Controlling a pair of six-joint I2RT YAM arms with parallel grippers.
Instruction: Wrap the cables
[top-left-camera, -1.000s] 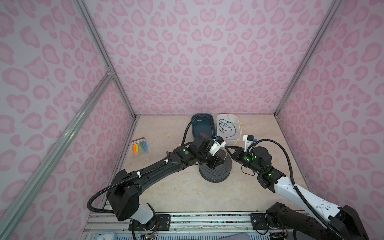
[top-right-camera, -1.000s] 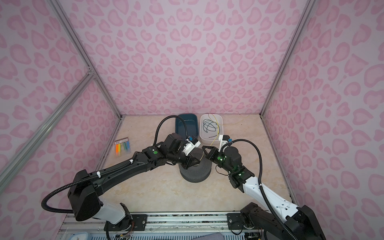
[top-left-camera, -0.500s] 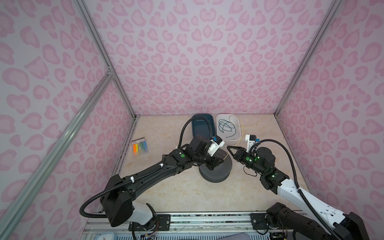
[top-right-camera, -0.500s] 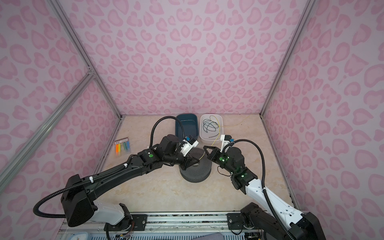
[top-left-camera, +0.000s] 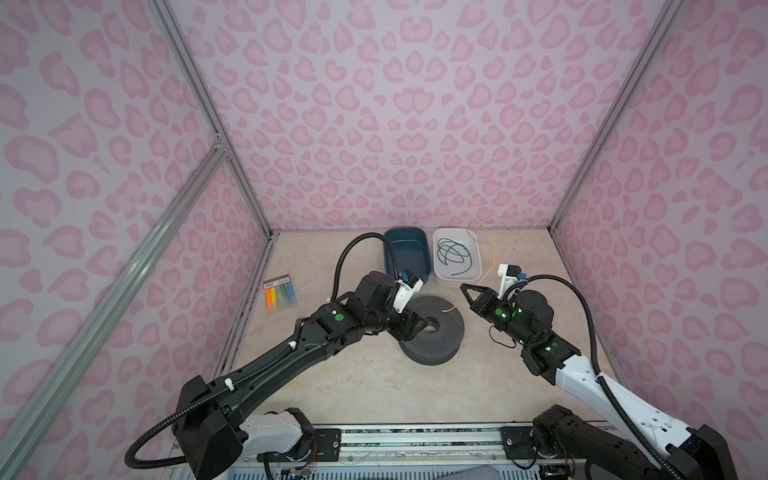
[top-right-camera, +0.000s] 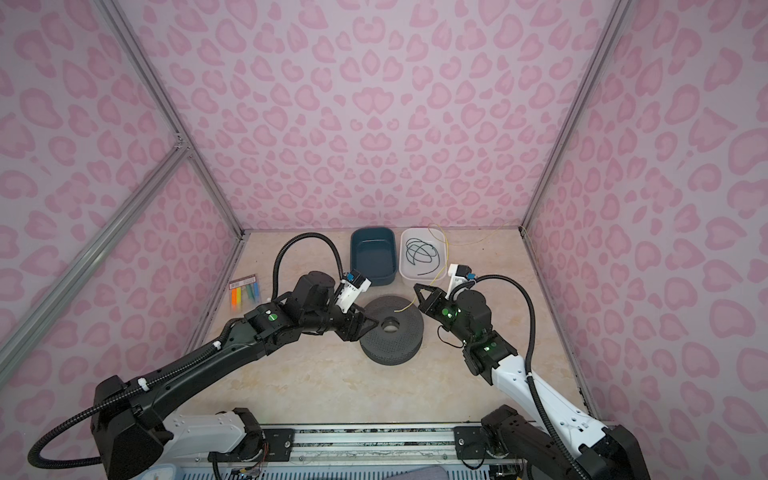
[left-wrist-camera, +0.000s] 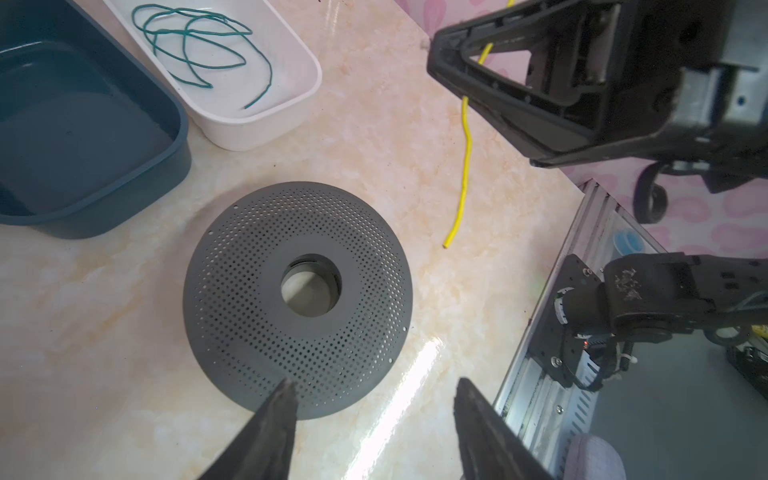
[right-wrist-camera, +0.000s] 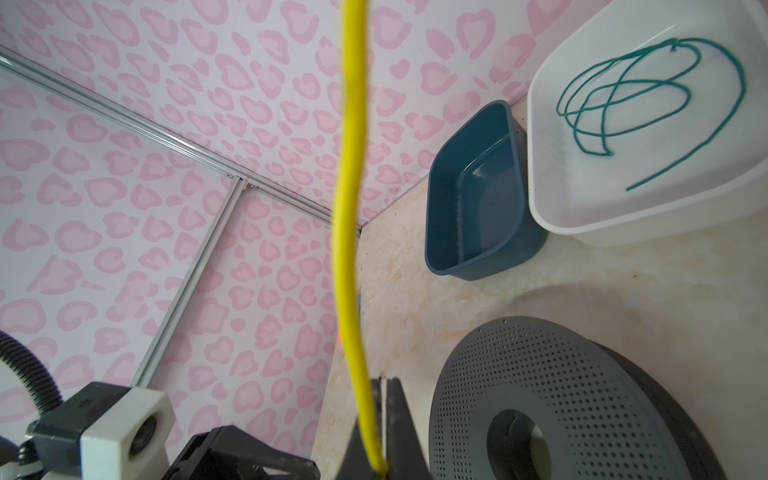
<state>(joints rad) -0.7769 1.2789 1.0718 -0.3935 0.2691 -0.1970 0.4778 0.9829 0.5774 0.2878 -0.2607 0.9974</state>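
right fingers (top-left-camera: 463, 287) are pinched fully together on the yellow wire (top-left-camera: 495, 258). in the right wrist view u can see the wire (right-wrist-camera: 345, 208) clamped right btw the tips. they're up off the tabletop (top-left-camera: 374, 386), just right of the grey spool (top-left-camera: 444, 337) and near the white bin (top-left-camera: 446, 280).

short free end of the wire hangs down from them twd the spool's far right rim. from the left wrist cam the wire (left-wrist-camera: 467, 166) ends just off the rim, not on it. can't tell if the tip touches the tabletop. the long part goes the other way: up + far from the fingers, past the right side of the white bin, small loop by the far wall, then along the far edge to the far right corner.

left fingers (top-left-camera: 417, 326) are spread apart w/ nothing btw them. they're over the left side of the spool, tips aimed at its centre hole, well apart from the wire.

spool lies flat mid tabletop, perforated face up, wire not round it yet. blue bin (top-left-camera: 405, 255) sits just far of it, w/ the white bin right beside it on the right. green cord (top-left-camera: 451, 254) lies loose in the white bin. pack of coloured bits (top-left-camera: 280, 293) is at the left by the wall.
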